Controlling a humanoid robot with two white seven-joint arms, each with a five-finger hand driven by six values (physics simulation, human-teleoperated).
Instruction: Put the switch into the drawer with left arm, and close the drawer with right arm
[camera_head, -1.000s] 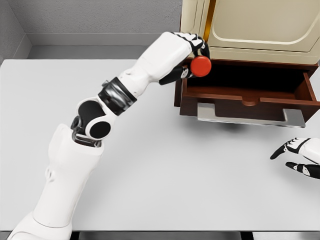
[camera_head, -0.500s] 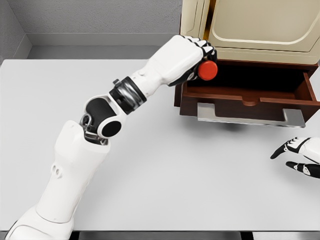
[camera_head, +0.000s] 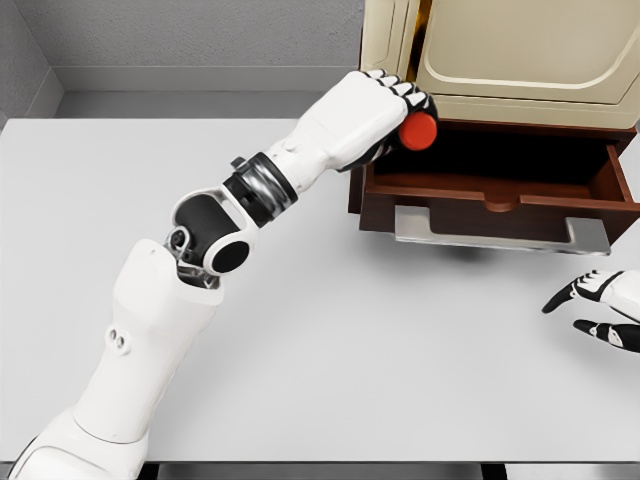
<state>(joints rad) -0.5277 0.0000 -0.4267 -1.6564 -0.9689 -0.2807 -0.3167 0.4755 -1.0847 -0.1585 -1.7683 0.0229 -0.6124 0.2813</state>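
Note:
My left hand (camera_head: 398, 112) is curled around the switch (camera_head: 419, 132), a round red button that sticks out below the fingers. It hangs over the left end of the open dark-brown drawer (camera_head: 500, 195), just above the drawer's dark inside. The drawer is pulled out of a cream cabinet (camera_head: 500, 55) and has a grey handle bar (camera_head: 500, 230) along its front. My right hand (camera_head: 600, 312) rests low at the right edge of the table, fingers spread, holding nothing.
The white table (camera_head: 330, 340) spreads out in front of the cabinet. My left arm (camera_head: 190, 270) crosses it diagonally from the lower left. A grey wall stands behind the table.
My left hand has carried the switch a little to the right and slightly up, further over the drawer's opening. The right hand has shifted only slightly.

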